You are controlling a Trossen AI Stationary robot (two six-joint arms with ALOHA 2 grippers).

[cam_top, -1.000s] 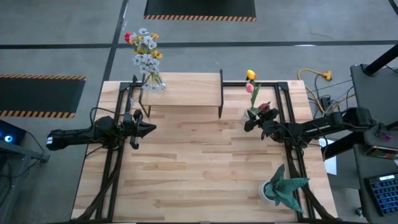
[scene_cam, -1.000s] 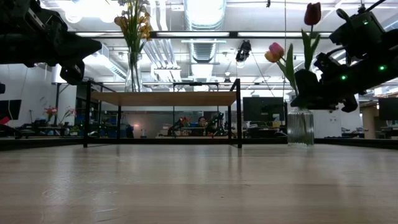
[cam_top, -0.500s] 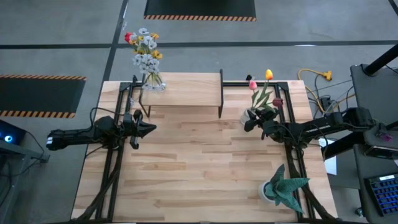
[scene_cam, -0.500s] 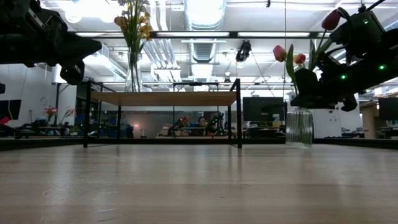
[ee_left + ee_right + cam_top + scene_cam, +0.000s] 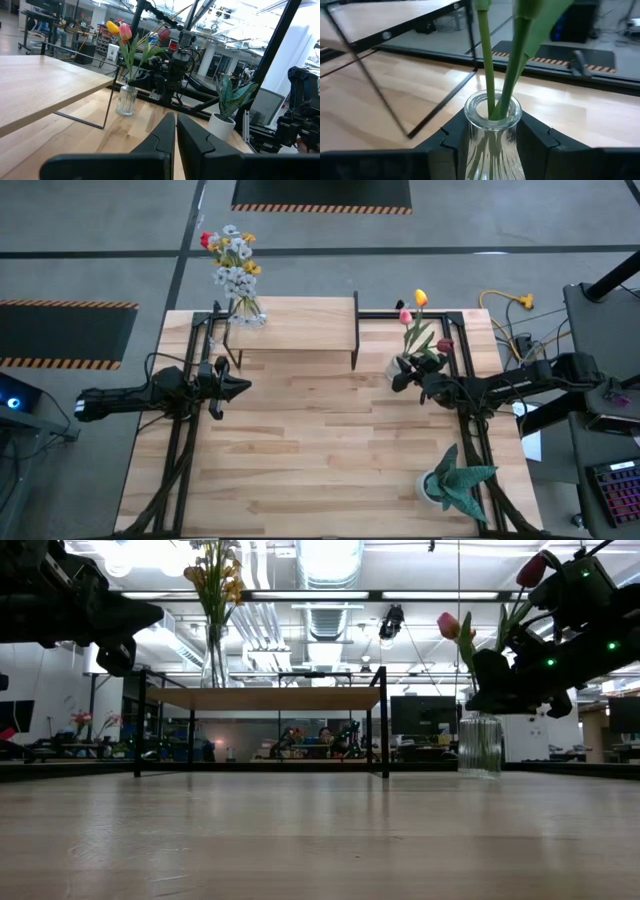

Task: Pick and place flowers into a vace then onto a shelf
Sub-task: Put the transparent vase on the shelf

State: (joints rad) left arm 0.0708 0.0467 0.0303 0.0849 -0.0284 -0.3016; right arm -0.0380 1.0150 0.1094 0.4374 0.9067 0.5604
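The left arm is held well above the left side of the tabletop, reaching toward the middle, and its left gripper (image 5: 238,386) is hovering clear of the surface with its 2 dark fingers (image 5: 162,134) pressed together. The right arm is stretching in from the right edge, wrist roughly level, and its right gripper (image 5: 404,370) is sitting at the neck of a glass vase (image 5: 492,131), 1 finger on each side, clasping the glass.
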